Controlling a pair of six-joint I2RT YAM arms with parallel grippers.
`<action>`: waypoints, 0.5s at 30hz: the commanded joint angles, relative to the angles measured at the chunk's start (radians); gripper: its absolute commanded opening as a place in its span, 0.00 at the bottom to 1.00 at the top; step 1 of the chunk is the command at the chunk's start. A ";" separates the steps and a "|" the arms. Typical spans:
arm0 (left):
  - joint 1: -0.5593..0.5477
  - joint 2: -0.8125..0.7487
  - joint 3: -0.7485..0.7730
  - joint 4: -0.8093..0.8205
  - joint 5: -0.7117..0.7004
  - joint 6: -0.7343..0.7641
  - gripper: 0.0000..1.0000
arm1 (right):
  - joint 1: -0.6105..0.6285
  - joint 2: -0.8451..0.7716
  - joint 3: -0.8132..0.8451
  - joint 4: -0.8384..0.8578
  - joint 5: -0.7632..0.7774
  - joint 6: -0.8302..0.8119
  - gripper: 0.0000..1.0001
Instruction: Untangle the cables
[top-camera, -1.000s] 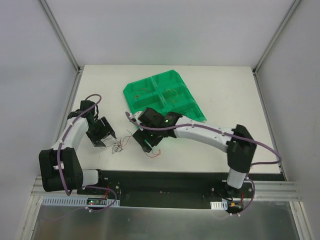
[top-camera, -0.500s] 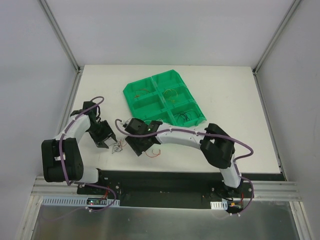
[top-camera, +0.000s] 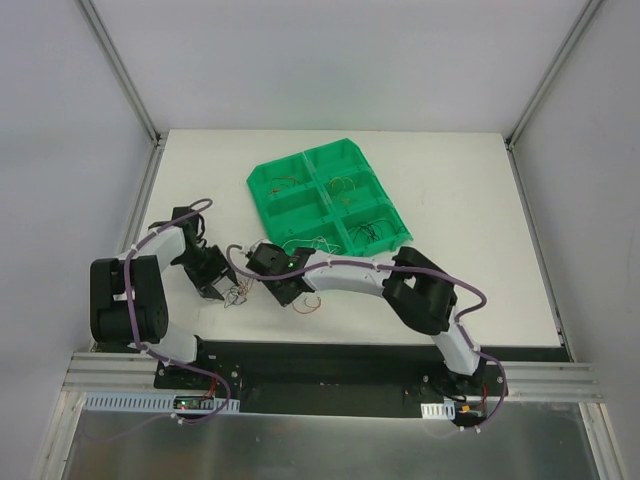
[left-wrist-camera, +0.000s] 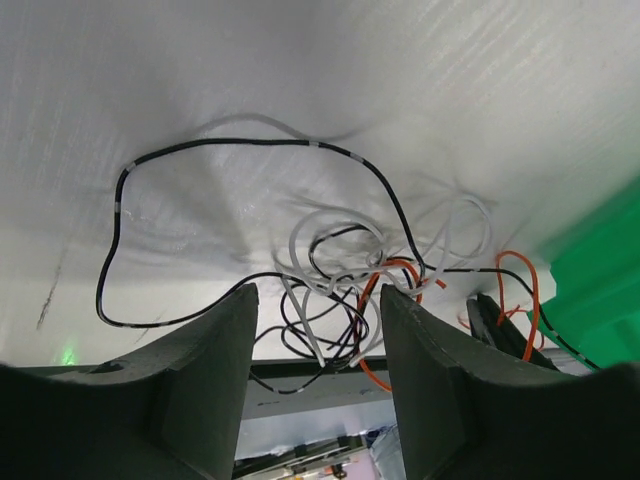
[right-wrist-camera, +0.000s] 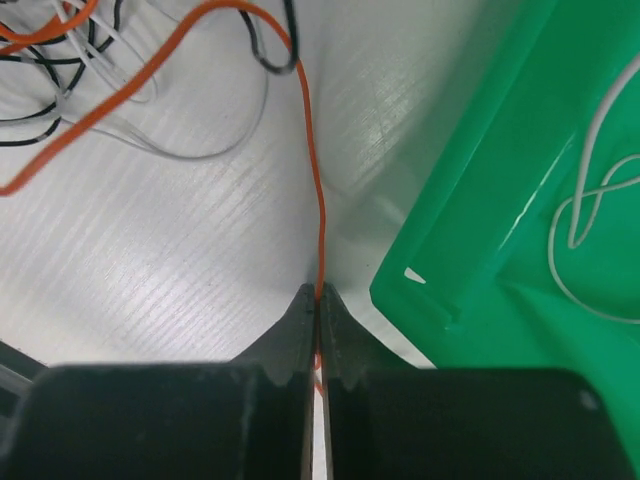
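Observation:
The cables (top-camera: 238, 293) lie as a small tangle of black, white and orange wires on the white table near its front edge. In the left wrist view the tangle (left-wrist-camera: 350, 280) sits between and just beyond the spread fingers of my left gripper (left-wrist-camera: 318, 297), which is open and low over it (top-camera: 212, 285). My right gripper (right-wrist-camera: 320, 295) is shut on a thin orange cable (right-wrist-camera: 312, 180) that runs from its tips up to the tangle. Seen from above, the right gripper (top-camera: 280, 288) is just right of the tangle.
A green compartment tray (top-camera: 262, 190) holding several separate wires stands behind the grippers; its corner (right-wrist-camera: 480, 230) is close to the right of the right fingers. The free end of the held orange cable (top-camera: 311, 305) lies right of the right gripper. The table's front edge is near.
The right arm has come down beside the tangle and its jaws have closed on the orange cable. The left gripper has edged toward the tangle and narrowed a little.

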 joint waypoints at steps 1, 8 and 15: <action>0.007 0.054 -0.011 0.020 -0.033 -0.013 0.50 | 0.017 -0.094 -0.002 -0.018 0.058 -0.044 0.00; 0.007 0.118 -0.017 0.051 -0.057 -0.008 0.27 | 0.017 -0.473 -0.042 -0.056 0.282 -0.128 0.00; 0.012 0.149 -0.006 0.051 -0.090 0.009 0.04 | 0.007 -0.740 0.209 -0.103 0.682 -0.276 0.00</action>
